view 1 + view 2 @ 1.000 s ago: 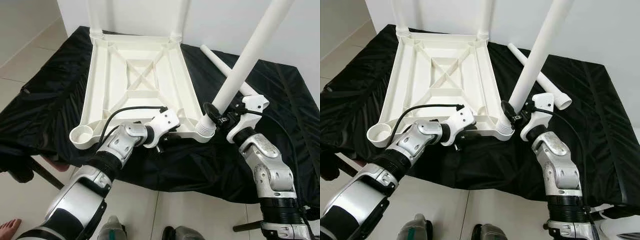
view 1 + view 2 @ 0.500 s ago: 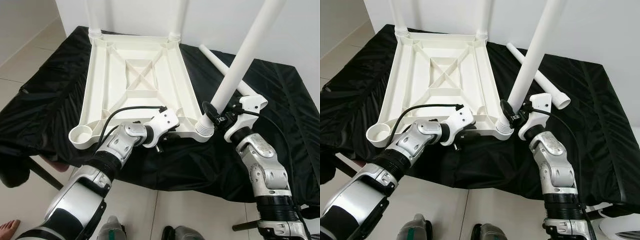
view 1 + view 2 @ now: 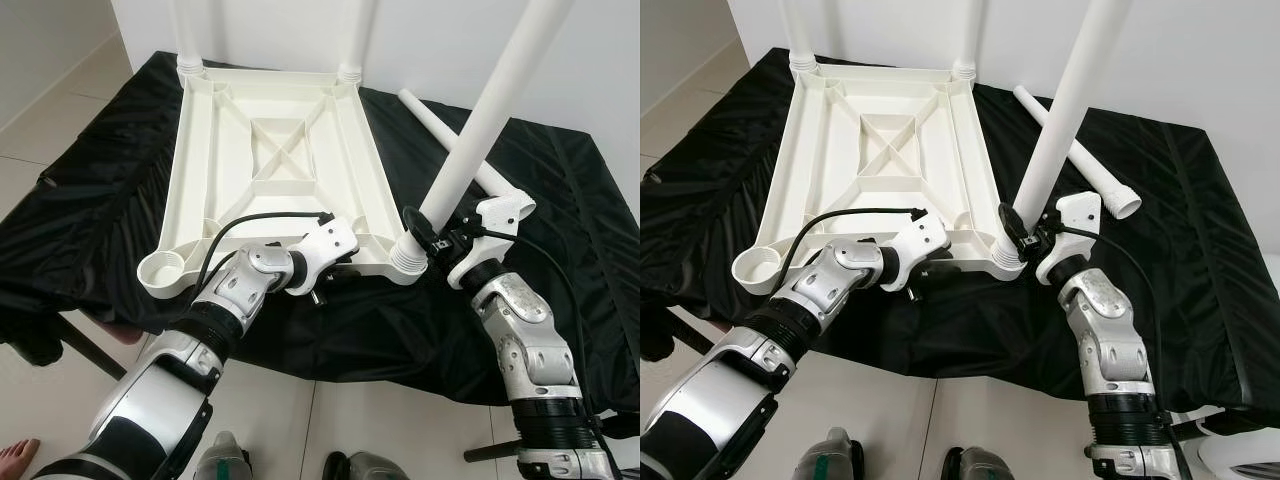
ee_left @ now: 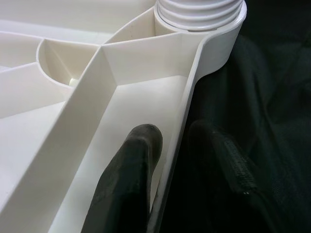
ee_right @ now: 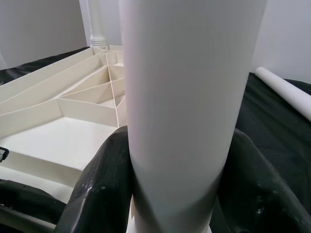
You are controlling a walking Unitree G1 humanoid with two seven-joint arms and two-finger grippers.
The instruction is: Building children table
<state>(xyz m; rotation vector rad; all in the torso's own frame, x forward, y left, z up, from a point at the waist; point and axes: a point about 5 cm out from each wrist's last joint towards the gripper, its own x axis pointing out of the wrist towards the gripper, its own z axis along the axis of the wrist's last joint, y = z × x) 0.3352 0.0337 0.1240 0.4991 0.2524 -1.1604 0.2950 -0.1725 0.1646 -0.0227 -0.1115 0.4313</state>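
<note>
- The table top [image 3: 270, 150] before me is white plastic, smooth, with a soft shine on its ribs.
- The leg [image 3: 480, 120] in my right gripper [image 3: 428, 232] is the same white plastic, smooth and a little glossy.
- The cloth [image 3: 560, 200] under it is black, thin and wrinkled, with a light sheen.
- My fingers [image 4: 131, 179] look like matt black rubber.
- My arms [image 3: 525, 335] are silver metal, brushed.
- The floor [image 3: 40, 130] has pale glossy tiles.

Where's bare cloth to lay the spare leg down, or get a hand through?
Bare black cloth lies left of the tabletop, and more right of the loose leg. The near edge is crowded: left gripper pinches the rim, right gripper clamps the leg at the near right corner.
</note>
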